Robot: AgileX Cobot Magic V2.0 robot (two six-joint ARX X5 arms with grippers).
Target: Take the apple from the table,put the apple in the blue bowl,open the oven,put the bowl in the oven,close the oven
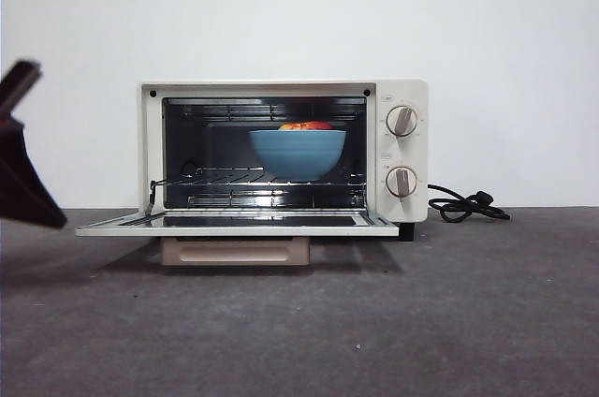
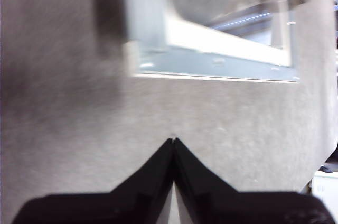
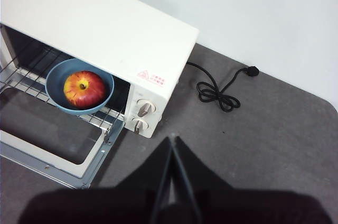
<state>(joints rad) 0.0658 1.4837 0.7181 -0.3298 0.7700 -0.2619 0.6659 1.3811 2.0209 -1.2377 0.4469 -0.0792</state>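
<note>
Oven [image 1: 284, 151] door down; bowl [image 1: 298, 154] on the rack, apple [image 3: 84, 89] fully seen only from the right wrist. Left gripper [image 2: 173, 140] pinched empty by the door's corner; right gripper [image 3: 172, 138] pinched empty, at oven's 4 o'clock.

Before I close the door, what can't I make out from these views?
- Apple: front view shows only its top; the bowl wall hides the rest.
- Door handle: not seen in the right wrist view; it hangs under the open door.
- Left wrist view: blurred, the door cut off by the edges.
- Left gripper: front view cuts off the arm.
- Knob markings: too small.
</note>
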